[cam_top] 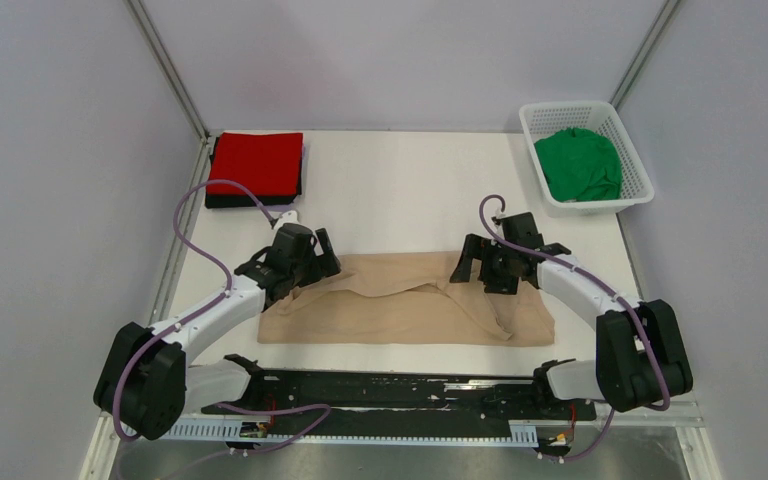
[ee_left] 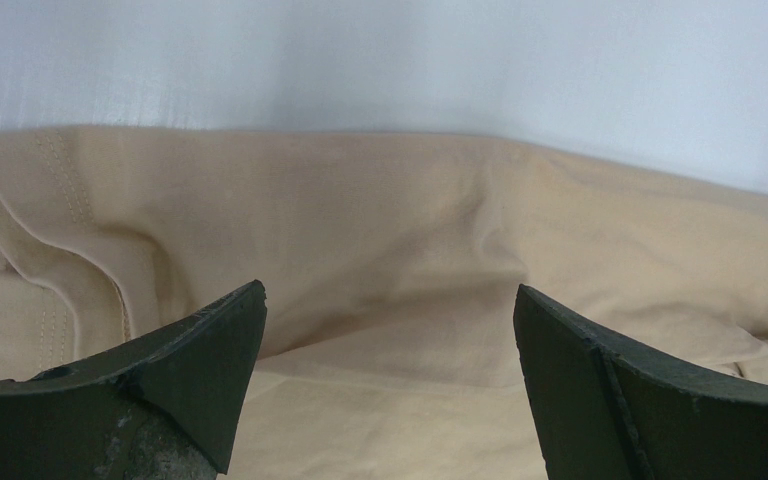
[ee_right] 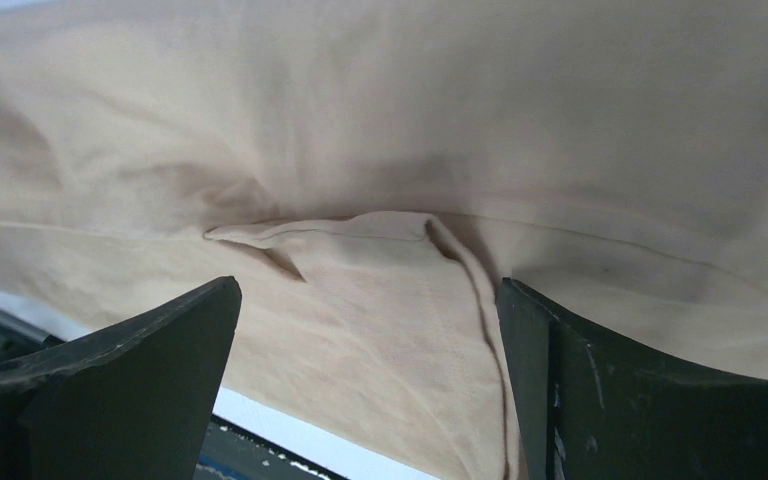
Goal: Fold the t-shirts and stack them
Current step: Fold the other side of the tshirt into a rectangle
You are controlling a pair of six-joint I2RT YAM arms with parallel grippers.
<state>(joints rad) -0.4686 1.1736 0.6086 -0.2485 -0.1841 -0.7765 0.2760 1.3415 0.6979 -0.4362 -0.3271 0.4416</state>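
Note:
A beige-tan t-shirt (cam_top: 400, 305) lies spread across the table's near middle, loosely folded lengthwise with wrinkles and a raised fold at its centre. My left gripper (cam_top: 312, 262) hovers over the shirt's left far edge, jaws wide open, only cloth (ee_left: 380, 250) below them. My right gripper (cam_top: 475, 268) stands open over the right far part; a folded hem (ee_right: 360, 228) runs between its fingers. A folded red t-shirt (cam_top: 256, 163) rests on a folded black one (cam_top: 222, 200) at the far left. A green t-shirt (cam_top: 580, 165) sits crumpled in the basket.
The white lattice basket (cam_top: 632, 145) stands at the table's far right corner. A black rail (cam_top: 390, 390) with the arm bases runs along the near edge. Grey walls close in the left, far and right sides.

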